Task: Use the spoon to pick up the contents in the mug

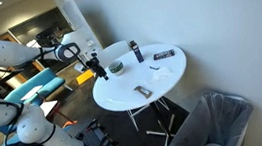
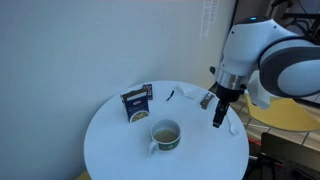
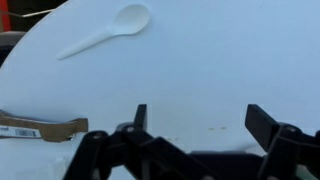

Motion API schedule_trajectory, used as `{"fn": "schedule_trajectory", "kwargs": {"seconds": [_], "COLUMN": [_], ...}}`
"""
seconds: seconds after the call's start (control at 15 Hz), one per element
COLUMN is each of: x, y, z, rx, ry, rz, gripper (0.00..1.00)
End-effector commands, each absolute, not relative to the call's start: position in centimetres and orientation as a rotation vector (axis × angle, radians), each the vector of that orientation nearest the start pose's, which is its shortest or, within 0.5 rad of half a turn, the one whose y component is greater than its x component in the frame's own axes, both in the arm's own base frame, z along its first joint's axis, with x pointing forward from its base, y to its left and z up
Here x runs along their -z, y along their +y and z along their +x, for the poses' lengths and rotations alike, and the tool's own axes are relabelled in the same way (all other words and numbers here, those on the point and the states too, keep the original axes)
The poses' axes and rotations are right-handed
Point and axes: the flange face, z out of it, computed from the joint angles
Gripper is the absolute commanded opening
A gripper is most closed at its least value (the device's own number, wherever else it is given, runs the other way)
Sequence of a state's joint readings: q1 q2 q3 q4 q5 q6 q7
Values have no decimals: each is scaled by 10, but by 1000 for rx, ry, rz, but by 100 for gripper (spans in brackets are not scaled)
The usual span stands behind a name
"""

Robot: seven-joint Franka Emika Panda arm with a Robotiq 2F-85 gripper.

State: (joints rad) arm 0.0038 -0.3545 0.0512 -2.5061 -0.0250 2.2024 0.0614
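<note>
Both fingers spread wide, empty, above the table.

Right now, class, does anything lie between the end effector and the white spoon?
Nothing visible does. In the wrist view, only bare table separates the open end effector from the spoon; the brown card lies off to one side.

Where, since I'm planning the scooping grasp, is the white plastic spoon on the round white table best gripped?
Probably the slim handle of the white plastic spoon, near its tail, from straight above with jaws across it: it lies flat on the round white table, and the bowl stays free.
</note>
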Motion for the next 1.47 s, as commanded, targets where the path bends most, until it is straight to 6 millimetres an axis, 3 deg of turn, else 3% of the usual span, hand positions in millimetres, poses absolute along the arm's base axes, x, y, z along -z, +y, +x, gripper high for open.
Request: {"fn": "schedule_trajectory", "kwargs": {"seconds": [0.0, 0.33, 0.53, 0.93, 1.13, 1.4], "x": [-414, -417, -434, -455, -436, -386], "y": [23, 24, 14, -47, -86, -124], "z": [427, 426, 417, 387, 364, 338], "rx": [82, 89, 158, 228, 210, 119], "ry": [-8, 17, 217, 769, 1024, 1348], "rz": [-3176, -3189, -3204, -3108, -3008, -2870], "gripper": [100, 100, 100, 100, 100, 100]}}
